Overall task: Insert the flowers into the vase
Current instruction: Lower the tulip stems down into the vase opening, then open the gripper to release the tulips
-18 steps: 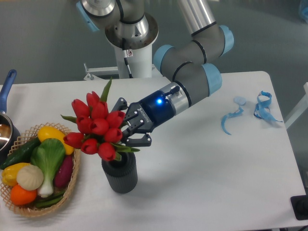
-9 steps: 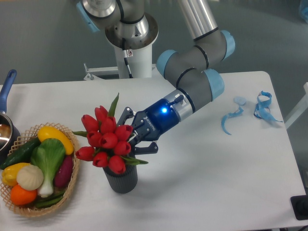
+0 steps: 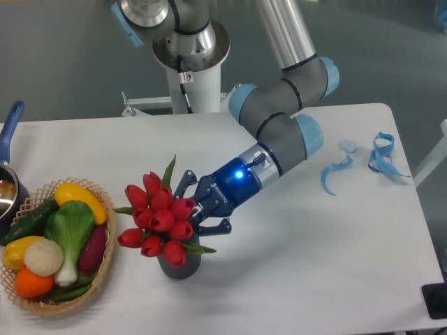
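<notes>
The flowers (image 3: 158, 219), a tight bunch of red tulip buds with green leaves, tilt to the left over the vase (image 3: 180, 266). Their stems go down into the mouth of the dark grey vase, and the buds hide most of it. My gripper (image 3: 202, 212) reaches in from the right at stem level, just above the vase. Its fingers look mostly closed around the stems, but the buds and leaves cover the contact point.
A woven basket (image 3: 103, 269) of toy vegetables sits at the left, close to the vase. A pot with a blue handle (image 3: 10, 125) is at the far left edge. Blue ribbon scraps (image 3: 380, 155) lie at the right. The arm's base (image 3: 192, 63) stands at the back.
The bunch has come down and slightly right, from above the vase to sitting deeper in its mouth. The gripper followed it down and its fingers look about as far apart as before.
</notes>
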Controlling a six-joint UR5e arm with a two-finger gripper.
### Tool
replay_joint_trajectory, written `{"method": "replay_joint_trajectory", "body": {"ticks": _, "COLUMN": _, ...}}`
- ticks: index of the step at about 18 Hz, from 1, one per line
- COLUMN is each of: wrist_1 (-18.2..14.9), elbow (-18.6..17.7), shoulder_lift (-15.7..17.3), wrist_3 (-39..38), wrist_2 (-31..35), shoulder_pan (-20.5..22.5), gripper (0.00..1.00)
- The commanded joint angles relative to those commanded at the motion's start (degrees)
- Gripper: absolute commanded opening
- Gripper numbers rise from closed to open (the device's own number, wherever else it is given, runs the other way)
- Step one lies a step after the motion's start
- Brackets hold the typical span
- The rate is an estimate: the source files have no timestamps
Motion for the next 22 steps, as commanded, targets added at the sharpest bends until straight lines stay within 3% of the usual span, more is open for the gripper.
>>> {"method": "replay_joint_trajectory", "body": {"ticks": 4, "wrist_1": 0.0, "elbow": -0.79, "shoulder_lift": 0.09, "wrist_3": 0.09, "wrist_2": 0.0, "shoulder_pan": 0.26, "gripper": 0.34}}
{"method": "replay_joint_trajectory", "body": {"ticks": 6, "wrist_1": 0.09, "elbow": -0.97, "shoulder_lift": 0.17, "wrist_3": 0.09, "wrist_2": 0.0, "shoulder_pan": 0.79, "gripper": 0.4}}
{"method": "replay_joint_trajectory", "body": {"ticks": 7, "wrist_1": 0.0, "elbow": -0.97, "shoulder_lift": 0.26, "wrist_3": 0.09, "wrist_2": 0.0, "shoulder_pan": 1.05, "gripper": 0.47}}
{"method": "replay_joint_trajectory", "body": {"ticks": 8, "wrist_1": 0.0, "elbow": -0.79, "shoulder_lift": 0.35, "wrist_3": 0.09, "wrist_2": 0.0, "shoulder_pan": 1.32, "gripper": 0.61}}
{"method": "replay_joint_trajectory", "body": {"ticks": 9, "wrist_1": 0.0, "elbow": -0.7, "shoulder_lift": 0.44, "wrist_3": 0.09, "wrist_2": 0.0, "shoulder_pan": 1.84, "gripper": 0.82}}
{"method": "replay_joint_trajectory", "body": {"ticks": 10, "wrist_1": 0.0, "elbow": -0.7, "shoulder_lift": 0.61, "wrist_3": 0.35, "wrist_2": 0.09, "shoulder_pan": 2.11, "gripper": 0.95}}
{"method": "replay_joint_trajectory", "body": {"ticks": 11, "wrist_1": 0.0, "elbow": -0.88, "shoulder_lift": 0.7, "wrist_3": 0.7, "wrist_2": 0.09, "shoulder_pan": 2.28, "gripper": 0.99}}
{"method": "replay_joint_trajectory", "body": {"ticks": 14, "wrist_1": 0.0, "elbow": -0.88, "shoulder_lift": 1.49, "wrist_3": 0.79, "wrist_2": 0.35, "shoulder_pan": 2.46, "gripper": 1.0}}
{"method": "replay_joint_trajectory", "body": {"ticks": 18, "wrist_1": 0.0, "elbow": -0.88, "shoulder_lift": 3.51, "wrist_3": 1.93, "wrist_2": 8.07, "shoulder_pan": 2.55, "gripper": 1.0}}
{"method": "replay_joint_trajectory", "body": {"ticks": 22, "wrist_1": 0.35, "elbow": -0.53, "shoulder_lift": 5.09, "wrist_3": 2.28, "wrist_2": 11.24, "shoulder_pan": 3.6, "gripper": 1.0}}
